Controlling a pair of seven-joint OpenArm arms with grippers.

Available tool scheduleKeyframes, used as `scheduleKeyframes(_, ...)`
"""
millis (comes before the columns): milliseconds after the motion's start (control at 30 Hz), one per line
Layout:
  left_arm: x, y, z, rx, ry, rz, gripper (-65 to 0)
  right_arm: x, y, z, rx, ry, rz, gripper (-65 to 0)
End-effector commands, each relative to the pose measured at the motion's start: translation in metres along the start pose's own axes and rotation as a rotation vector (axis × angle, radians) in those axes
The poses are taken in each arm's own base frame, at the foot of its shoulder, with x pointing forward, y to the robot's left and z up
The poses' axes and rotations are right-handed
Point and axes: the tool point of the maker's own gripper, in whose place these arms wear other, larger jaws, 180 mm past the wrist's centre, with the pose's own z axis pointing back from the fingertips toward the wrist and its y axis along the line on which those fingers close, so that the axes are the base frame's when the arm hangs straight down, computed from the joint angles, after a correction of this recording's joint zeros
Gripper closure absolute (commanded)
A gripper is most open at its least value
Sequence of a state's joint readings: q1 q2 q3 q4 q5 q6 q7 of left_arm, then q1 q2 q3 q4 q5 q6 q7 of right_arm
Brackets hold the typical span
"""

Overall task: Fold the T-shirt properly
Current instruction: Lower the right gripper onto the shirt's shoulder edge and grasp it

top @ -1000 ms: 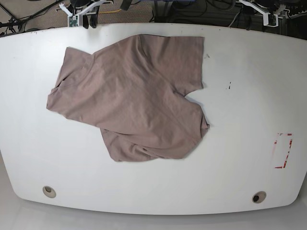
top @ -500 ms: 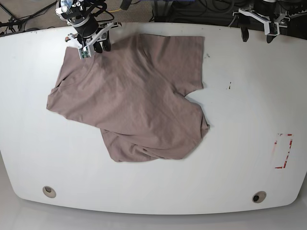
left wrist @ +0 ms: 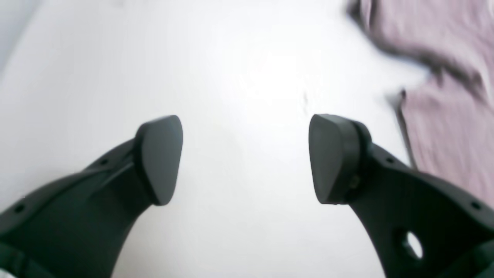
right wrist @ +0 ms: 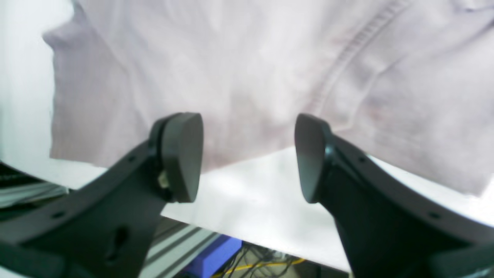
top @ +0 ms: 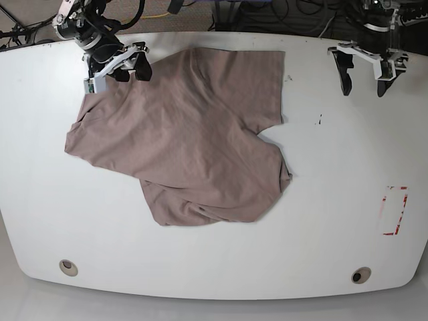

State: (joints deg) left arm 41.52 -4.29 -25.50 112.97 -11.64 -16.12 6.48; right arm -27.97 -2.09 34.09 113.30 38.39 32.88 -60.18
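Lying crumpled and spread over the middle-left of the white counter (top: 334, 200), the T-shirt (top: 194, 134) has bare surface all round it. Two round holes (top: 68, 267) sit near the counter's front edge, red tape marks (top: 394, 210) at one side, and tangled cables (top: 267, 17) behind. The right pincer (top: 117, 67) hovers spread at the shirt's far edge; its wrist view shows a stitched seam (right wrist: 347, 54) and the counter rim. The left pincer (top: 364, 70), also spread, hangs over bare counter, well apart from the shirt
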Motion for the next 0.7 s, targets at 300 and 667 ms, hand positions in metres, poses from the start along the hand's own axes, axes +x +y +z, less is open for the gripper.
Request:
scheduleKeyframes(300, 0.037, 0.007, -0.036, 0.011, -0.035, -0.022, -47.8, -0.018, 0.004, 0.0, 0.008, 0.033, -0.11, -36.5)
scheduleKeyframes(667, 0.048, -0.006, -0.047, -0.037, -0.063, -0.036, -47.8, -0.031, -0.003, -0.009, 0.008, 0.062, -0.202, -36.5)
